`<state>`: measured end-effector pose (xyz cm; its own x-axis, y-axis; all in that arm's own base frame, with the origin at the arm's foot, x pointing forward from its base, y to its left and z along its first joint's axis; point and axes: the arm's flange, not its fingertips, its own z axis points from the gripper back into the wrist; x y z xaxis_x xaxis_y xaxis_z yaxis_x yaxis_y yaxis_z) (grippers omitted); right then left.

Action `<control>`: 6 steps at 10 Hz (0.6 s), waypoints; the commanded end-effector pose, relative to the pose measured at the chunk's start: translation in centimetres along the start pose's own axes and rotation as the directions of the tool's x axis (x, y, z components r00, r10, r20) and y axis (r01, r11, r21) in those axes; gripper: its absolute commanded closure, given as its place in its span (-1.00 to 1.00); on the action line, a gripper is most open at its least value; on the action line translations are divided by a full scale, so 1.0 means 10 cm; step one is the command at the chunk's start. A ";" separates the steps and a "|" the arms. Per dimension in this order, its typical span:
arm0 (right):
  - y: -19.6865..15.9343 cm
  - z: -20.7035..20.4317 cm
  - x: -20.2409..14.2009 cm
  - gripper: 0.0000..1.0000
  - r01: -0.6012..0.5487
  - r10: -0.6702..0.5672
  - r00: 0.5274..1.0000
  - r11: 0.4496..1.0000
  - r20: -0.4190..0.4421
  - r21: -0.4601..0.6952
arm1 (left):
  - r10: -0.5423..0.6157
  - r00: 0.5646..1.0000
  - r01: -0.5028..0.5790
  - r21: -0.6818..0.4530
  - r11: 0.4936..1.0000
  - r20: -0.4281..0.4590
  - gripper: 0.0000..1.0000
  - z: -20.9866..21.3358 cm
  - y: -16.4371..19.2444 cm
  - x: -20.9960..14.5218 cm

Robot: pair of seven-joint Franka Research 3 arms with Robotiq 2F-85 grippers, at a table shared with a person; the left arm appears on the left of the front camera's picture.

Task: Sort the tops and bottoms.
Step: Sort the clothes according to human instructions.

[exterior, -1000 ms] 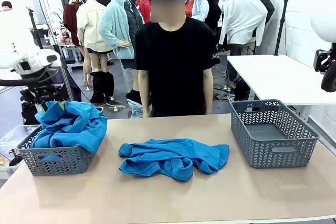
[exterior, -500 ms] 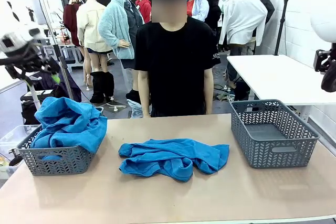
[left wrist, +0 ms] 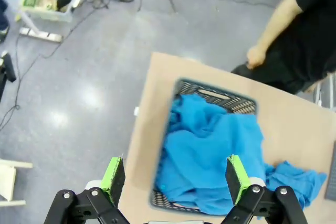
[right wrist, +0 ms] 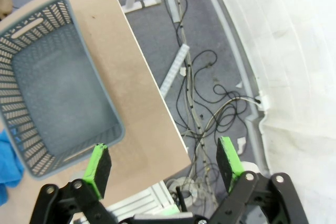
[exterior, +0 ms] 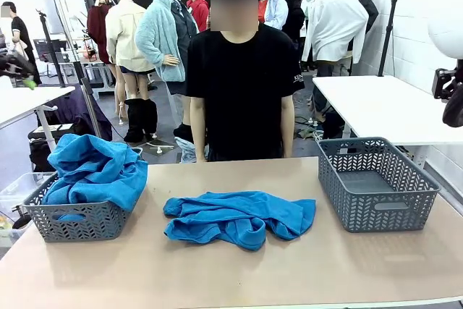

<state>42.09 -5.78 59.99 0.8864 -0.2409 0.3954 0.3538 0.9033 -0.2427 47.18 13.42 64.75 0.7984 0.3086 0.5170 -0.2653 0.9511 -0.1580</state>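
A heap of bright blue tops fills the grey left basket. Another crumpled blue top lies on the table's middle. Bottoms are out of view. My left gripper hangs open high above the left basket and its blue cloth, with nothing between the green pads. In the front view it is small at the far left edge. My right gripper is open and empty, high over the table's right edge beside the empty grey right basket.
The right basket stands at the table's right. A person in a black shirt stands at the far side, hands down. Part of my right arm shows at the right edge. A white table stands behind.
My left gripper has opened and risen from the left basket, swinging up and out to the far left. The blue cloth stays in the basket. The right arm has not moved.
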 end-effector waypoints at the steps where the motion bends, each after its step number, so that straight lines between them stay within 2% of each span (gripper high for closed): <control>1: 0.02 0.01 0.01 -1.00 0.016 -0.016 1.000 1.000 -0.008 -0.001 | 0.117 0.993 -0.118 0.036 0.992 0.016 -1.00 -0.06 0.41 0.14; 4: 0.02 0.01 0.01 -1.00 0.016 -0.016 1.000 1.000 -0.008 -0.001 | 0.266 0.961 -0.268 -0.023 0.963 -0.078 -1.00 -0.36 1.15 0.07; 6: 0.02 0.01 0.01 -1.00 0.016 -0.016 1.000 1.000 -0.008 -0.001 | 0.369 0.924 -0.372 -0.004 0.928 -0.104 -1.00 -0.47 1.52 -0.04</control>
<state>42.08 -5.78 59.99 0.8863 -0.2411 0.3955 0.3540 0.9032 -0.2427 45.58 27.31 57.90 0.7078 0.6119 0.3531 -0.5279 0.7902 -0.3112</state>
